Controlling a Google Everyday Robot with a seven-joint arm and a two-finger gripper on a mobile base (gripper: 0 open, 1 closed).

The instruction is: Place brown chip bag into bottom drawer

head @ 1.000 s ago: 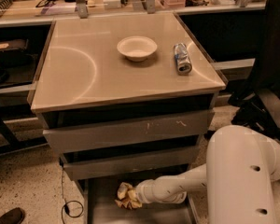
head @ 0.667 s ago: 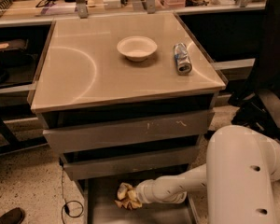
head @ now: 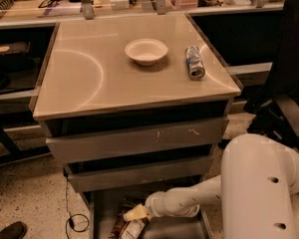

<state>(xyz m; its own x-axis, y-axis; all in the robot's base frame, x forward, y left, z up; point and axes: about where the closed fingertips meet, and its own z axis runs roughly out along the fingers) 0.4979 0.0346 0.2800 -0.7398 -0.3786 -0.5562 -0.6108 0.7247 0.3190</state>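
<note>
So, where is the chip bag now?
In the camera view, low and centre: the chip bag is inside the bottom drawer, right at the gripper.

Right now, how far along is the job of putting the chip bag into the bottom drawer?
Done: the drawer is pulled open and the bag is already inside it. Under way: the hand is down in the drawer, right at the bag; it has let go of it. Left: lift the arm out.
</note>
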